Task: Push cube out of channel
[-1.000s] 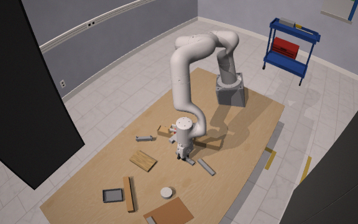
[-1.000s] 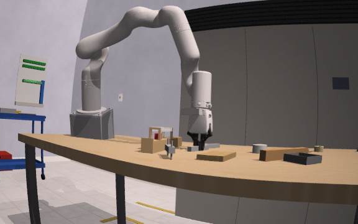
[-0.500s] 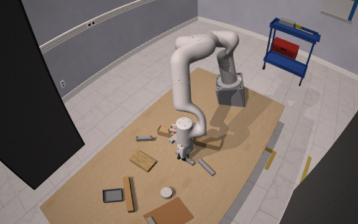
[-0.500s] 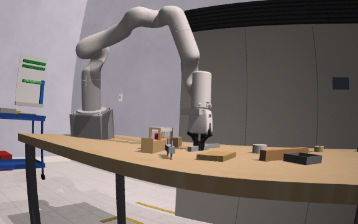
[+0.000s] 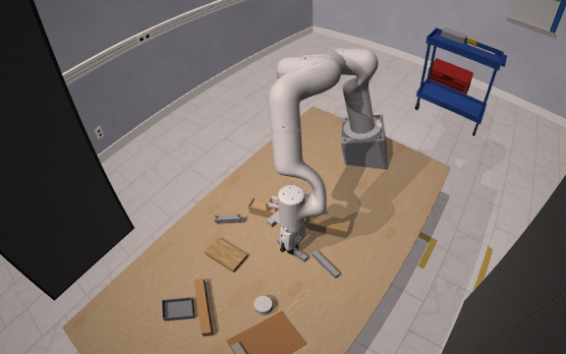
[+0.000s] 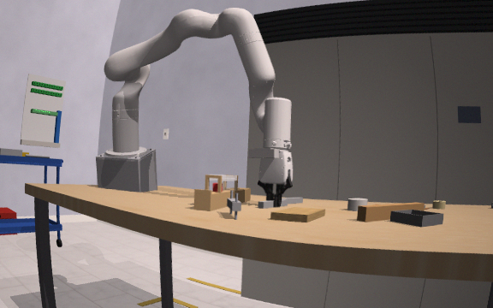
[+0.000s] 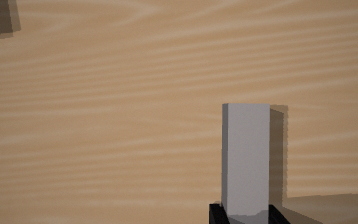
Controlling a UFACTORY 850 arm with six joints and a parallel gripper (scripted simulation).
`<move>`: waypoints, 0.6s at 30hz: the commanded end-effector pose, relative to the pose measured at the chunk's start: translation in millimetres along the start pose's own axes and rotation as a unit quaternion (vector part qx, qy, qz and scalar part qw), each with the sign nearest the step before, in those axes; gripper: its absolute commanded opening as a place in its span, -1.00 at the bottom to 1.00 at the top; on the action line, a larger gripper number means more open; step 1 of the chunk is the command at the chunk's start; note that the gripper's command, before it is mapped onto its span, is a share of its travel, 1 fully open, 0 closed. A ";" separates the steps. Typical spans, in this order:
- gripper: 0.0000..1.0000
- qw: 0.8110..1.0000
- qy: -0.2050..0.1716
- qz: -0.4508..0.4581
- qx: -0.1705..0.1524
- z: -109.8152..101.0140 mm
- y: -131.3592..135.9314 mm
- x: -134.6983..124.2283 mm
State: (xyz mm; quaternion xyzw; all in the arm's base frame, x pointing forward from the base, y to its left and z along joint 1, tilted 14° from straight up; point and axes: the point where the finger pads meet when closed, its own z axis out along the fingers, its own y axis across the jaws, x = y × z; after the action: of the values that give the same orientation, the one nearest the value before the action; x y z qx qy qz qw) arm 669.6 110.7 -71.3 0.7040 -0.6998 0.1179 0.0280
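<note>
Gripper [image 6: 276, 198]: jaws clamped on the grey bar [image 7: 245, 157], which lies flat on the table [image 5: 386, 197].
Cube [image 6: 215, 186]: red, inside the channel [image 6: 221, 188], at the gripper's 9 o'clock in the exterior view.

Arm [image 6: 246, 47] is all smooth off-white tube segments with rounded elbows, sitting on a boxy grey base [image 5: 365, 147]. White gripper [image 6: 276, 198] body, stubby black fingers [image 6: 270, 191].
</note>
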 end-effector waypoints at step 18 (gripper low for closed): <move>-1.00 1.000 0.000 0.000 0.001 -116.5 -0.9 -0.2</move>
State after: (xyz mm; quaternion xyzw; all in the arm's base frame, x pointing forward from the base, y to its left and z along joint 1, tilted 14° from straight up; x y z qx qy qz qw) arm 657.8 133.6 33.8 0.7038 -0.6999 0.1189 0.0262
